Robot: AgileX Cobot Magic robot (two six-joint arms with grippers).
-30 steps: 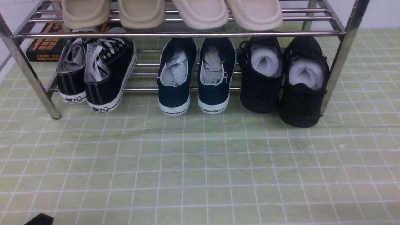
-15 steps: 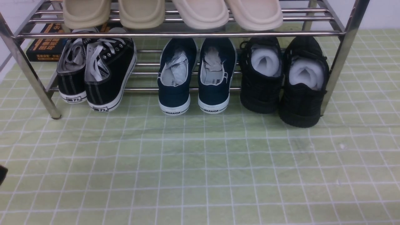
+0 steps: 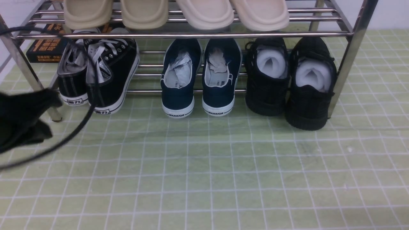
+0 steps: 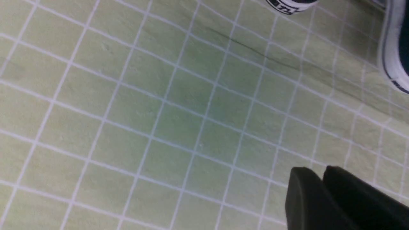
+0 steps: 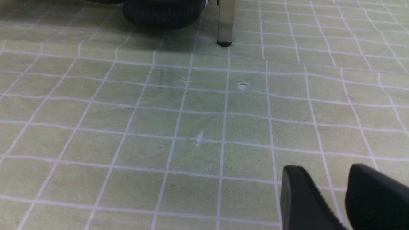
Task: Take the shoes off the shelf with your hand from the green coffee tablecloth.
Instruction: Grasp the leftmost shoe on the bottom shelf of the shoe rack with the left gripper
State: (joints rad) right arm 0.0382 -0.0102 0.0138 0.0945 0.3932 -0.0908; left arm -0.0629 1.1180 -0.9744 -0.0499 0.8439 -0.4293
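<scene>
Black canvas sneakers [image 3: 108, 76] set side by side on lower tier of chrome rack [image 3: 191, 35], at its left end, heels outward. Navy slip-ons [image 3: 177, 95] seen mid-tier, paper stuffed inside; black knit shoes [image 3: 308, 102] at right, white stuffing within. Pale clogs [image 3: 204, 14] carried above. Left gripper [image 4: 322, 172] held over green cloth [image 3: 204, 179], near sneakers; fingers slightly parted, nothing gripped. Right gripper [image 5: 326, 169] also open, empty, above cloth.

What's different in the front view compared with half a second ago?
The left gripper has swung up and inward from the left edge toward the black canvas shoes, its cable now looping across them. Nothing was visibly taken hold of or let go. All the shoes on the rack stayed put.
</scene>
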